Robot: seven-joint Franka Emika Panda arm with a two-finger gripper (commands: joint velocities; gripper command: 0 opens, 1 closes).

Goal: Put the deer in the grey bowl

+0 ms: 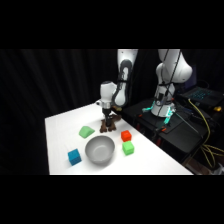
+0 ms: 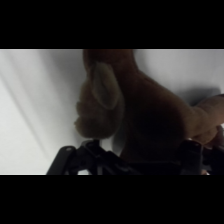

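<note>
A small dark brown deer (image 1: 109,123) sits right at the tip of the gripper (image 1: 108,121), just behind the grey bowl (image 1: 100,150) on the white table (image 1: 65,127); up close it fills the wrist view between the fingers, which appear closed on it. The bowl holds nothing, with a blue block (image 1: 74,157) to its left, a green wedge (image 1: 86,132) behind-left, and a red block (image 1: 126,135) and green block (image 1: 128,148) to its right. The white arm reaches down from above, gripper pointing straight down.

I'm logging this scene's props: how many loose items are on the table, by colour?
Green blocks: 2
Red block: 1
Blue block: 1
Grey bowl: 1
Brown deer: 1, at the tool
Total: 6
</note>
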